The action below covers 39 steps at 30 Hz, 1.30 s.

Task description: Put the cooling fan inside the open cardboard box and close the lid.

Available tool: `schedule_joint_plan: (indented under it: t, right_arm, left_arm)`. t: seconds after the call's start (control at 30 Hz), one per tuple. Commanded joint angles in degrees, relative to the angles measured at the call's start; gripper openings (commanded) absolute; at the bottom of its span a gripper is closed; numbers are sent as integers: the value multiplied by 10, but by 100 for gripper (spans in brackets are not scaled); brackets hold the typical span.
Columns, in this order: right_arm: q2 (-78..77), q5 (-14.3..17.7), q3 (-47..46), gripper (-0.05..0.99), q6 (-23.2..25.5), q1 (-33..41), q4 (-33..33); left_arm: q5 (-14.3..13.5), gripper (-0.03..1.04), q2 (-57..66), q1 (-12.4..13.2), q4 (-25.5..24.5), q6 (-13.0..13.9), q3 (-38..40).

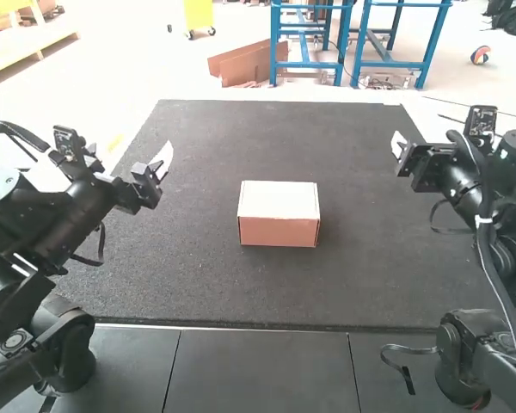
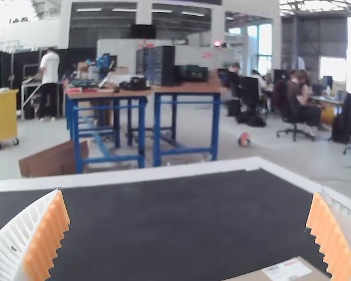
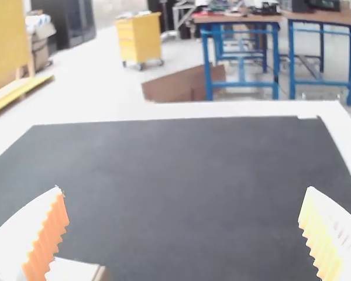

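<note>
A small cardboard box (image 1: 279,212) sits in the middle of the black mat, its lid lying flat and shut. My left gripper (image 1: 155,172) hangs above the mat to the box's left, open, with nothing between its white ribbed fingers. One corner of the box (image 2: 281,272) shows below the left gripper (image 2: 187,199). My right gripper (image 1: 404,153) hovers off the box's right side, open too and holding nothing. In the right wrist view a box corner (image 3: 70,270) lies near the orange pad of one finger, below the right gripper (image 3: 184,193).
The black mat (image 1: 344,146) covers most of the table, with bare mat all around the box. A grey table strip (image 1: 258,370) runs along the front edge. Both arm bases stand at the near corners.
</note>
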Motion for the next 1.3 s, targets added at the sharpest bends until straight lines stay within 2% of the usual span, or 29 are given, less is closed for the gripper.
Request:
schedule_joint_plan:
  t: [0.0, 0.2, 0.3, 0.4, 0.47, 0.7, 0.87, 1.07, 1.17, 1.27]
  right_arm:
    - [-17, 17, -18, 91, -14, -11, 18]
    - [-16, 12, -82, 91, -19, -28, 68]
    - [-17, 6, -105, 91, -26, -39, 71]
    - [-24, 4, -120, 91, -28, -52, 74]
    - [-36, 4, -127, 91, -28, -61, 76]
    - [-109, -5, -138, 91, -28, -86, 55]
    - [-146, 2, -144, 91, -27, -84, 39]
    - [-193, 6, -165, 91, -27, -90, 25]
    - [-225, 34, -180, 91, -24, -92, 13]
    - [-220, 54, -179, 91, -20, -93, -22]
  left_arm:
    - [-4, 96, -12, 4, 20, -4, -18]
    - [-2, 96, -11, 4, 75, -2, -65]
    - [-9, 96, -13, 5, 76, -4, -74]
    - [-15, 96, -20, 18, 82, -6, -94]
    - [-14, 96, -31, 39, 82, -6, -104]
    - [-13, 96, -44, 150, 55, -11, -106]
    - [-10, 96, -46, 215, 36, -11, -106]
    - [29, 96, -46, 269, 5, -11, -106]
    - [55, 96, -46, 289, -35, -7, -106]
    - [55, 96, -46, 307, -68, -9, -106]
